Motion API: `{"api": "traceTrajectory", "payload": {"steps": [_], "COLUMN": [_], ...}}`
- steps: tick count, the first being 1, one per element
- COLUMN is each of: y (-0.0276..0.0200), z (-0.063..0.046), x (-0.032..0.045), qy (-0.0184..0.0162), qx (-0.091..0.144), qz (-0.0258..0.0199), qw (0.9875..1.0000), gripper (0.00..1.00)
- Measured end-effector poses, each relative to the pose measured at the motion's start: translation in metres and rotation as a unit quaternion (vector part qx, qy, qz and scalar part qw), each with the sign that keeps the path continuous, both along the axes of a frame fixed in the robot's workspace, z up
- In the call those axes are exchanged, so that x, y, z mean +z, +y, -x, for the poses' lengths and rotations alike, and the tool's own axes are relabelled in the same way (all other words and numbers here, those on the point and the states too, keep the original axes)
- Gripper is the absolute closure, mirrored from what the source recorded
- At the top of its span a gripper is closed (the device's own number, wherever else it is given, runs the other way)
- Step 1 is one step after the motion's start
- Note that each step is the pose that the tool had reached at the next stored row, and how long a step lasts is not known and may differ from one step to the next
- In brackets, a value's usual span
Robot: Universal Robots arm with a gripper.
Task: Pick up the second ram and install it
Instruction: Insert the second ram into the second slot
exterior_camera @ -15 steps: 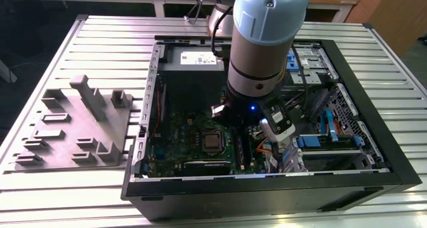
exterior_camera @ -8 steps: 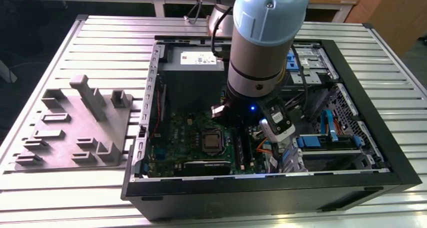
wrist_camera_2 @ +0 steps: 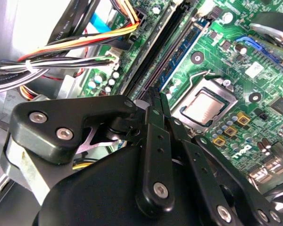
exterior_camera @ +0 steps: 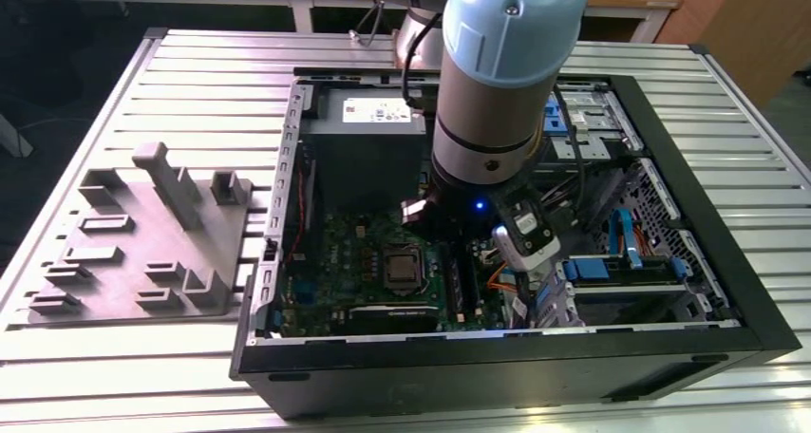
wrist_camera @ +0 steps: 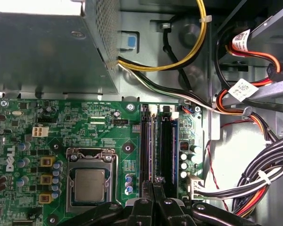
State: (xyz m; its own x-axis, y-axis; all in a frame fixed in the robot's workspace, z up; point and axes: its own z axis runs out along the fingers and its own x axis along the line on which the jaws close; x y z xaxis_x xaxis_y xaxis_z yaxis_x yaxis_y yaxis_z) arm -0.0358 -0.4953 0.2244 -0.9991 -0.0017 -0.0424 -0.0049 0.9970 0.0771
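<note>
Gripper (wrist_camera: 153, 182) fingers pressed together, tips at end of memory slots (wrist_camera: 166, 141). Second ram (wrist_camera_2: 186, 44) seated upright beside CPU socket (wrist_camera: 89, 181). White printed label (exterior_camera: 367, 117) on power supply (exterior_camera: 361, 162).

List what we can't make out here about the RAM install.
1. Exterior view: the arm's wrist hides the motherboard area under it.
2. Both wrist views: the gripper covers one end of the memory slots, so anything it holds is hidden.
3. Second wrist view: a blue-green strip stands in one slot; whether it is the one to install, or fully seated, cannot be told.
</note>
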Motion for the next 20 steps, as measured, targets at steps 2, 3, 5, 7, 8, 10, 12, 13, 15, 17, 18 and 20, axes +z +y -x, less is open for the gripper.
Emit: {"api": "traceTrajectory", "payload": {"steps": [2, 3, 5, 7, 8, 10, 12, 13, 15, 17, 18, 20], "y": [0.0, 0.0, 0.0, 0.0, 0.0, 0.0, 0.0, 0.0, 0.0, 0.0, 0.0, 0.0], "z": [0.0, 0.0, 0.0, 0.0, 0.0, 0.0, 0.0, 0.0, 0.0, 0.0, 0.0, -0.0001], "x": [0.0, 0.0, 0.0, 0.0, 0.0, 0.0, 0.0, 0.0, 0.0, 0.0, 0.0, 0.0], "qy": [0.0, 0.0, 0.0, 0.0, 0.0, 0.0, 0.0, 0.0, 0.0, 0.0, 0.0, 0.0], "qx": [-0.003, -0.005, -0.007, -0.008, -0.009, -0.011, -0.011, -0.012, -0.012, -0.012, -0.013, -0.014], "qz": [0.0, 0.0, 0.0, 0.0, 0.0, 0.0, 0.0, 0.0, 0.0, 0.0, 0.0, 0.0], "qw": [1.0, 1.0, 1.0, 1.0, 1.0, 0.9999, 0.9999, 0.9999, 0.9999, 0.9999, 0.9999, 0.9999], "gripper": [0.89, 0.89, 0.89, 0.89, 0.89, 0.89, 0.89, 0.89, 0.89, 0.89, 0.89, 0.89]}}
